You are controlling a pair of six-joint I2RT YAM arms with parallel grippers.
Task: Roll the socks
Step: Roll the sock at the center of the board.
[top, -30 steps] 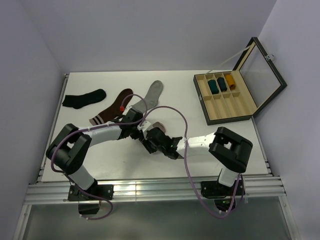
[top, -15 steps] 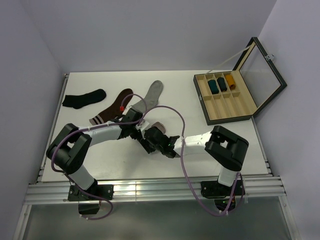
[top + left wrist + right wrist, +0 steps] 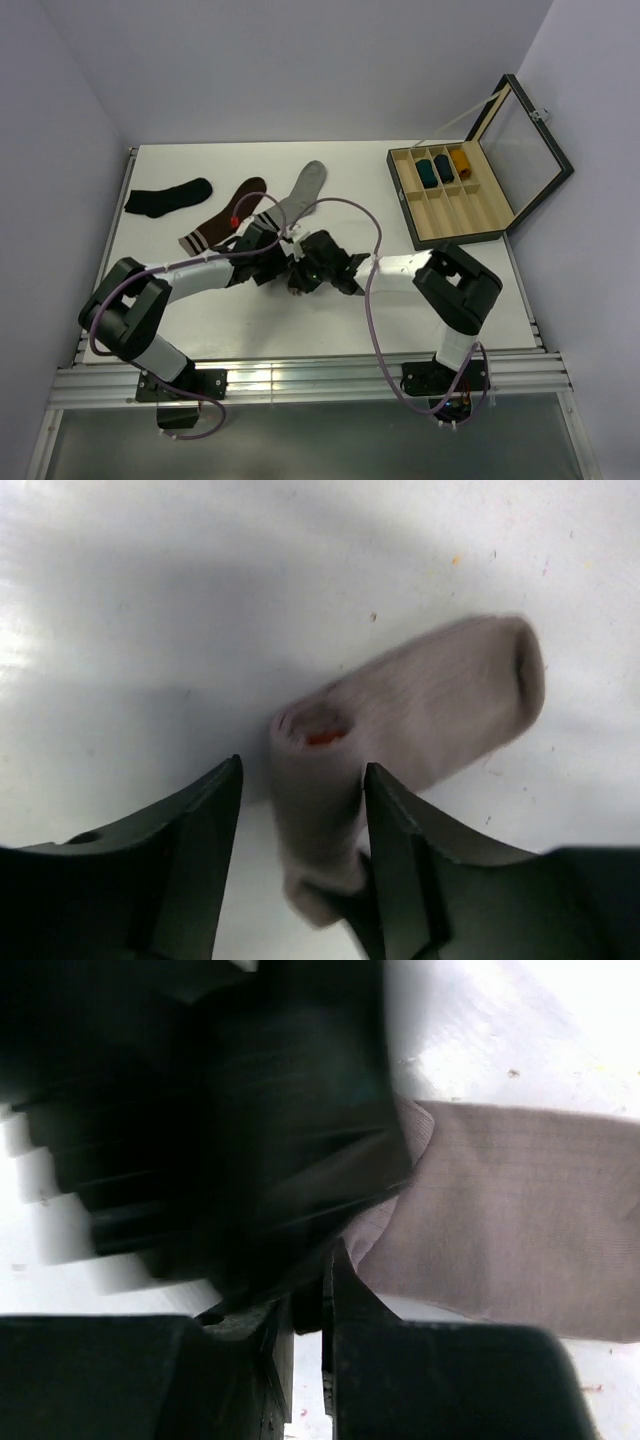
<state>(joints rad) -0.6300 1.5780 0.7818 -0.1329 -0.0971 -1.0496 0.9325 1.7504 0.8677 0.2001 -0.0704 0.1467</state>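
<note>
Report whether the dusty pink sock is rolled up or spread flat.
Partly rolled: the dusty pink sock curls into a tube at one end, with red showing inside; the rest lies unrolled.

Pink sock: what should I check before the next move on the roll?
1. Grip of right end effector on pink sock: ok, jaws nearly closed on its edge.
2. Opening of left end effector: ok, fingers apart, sock between them.
3. Roll complete: not ok, a long stretch lies unrolled.
4. Clearance between both end effectors: cannot tell, they crowd together.
5. Waiting grey sock: ok, lies flat, unrolled.
</note>
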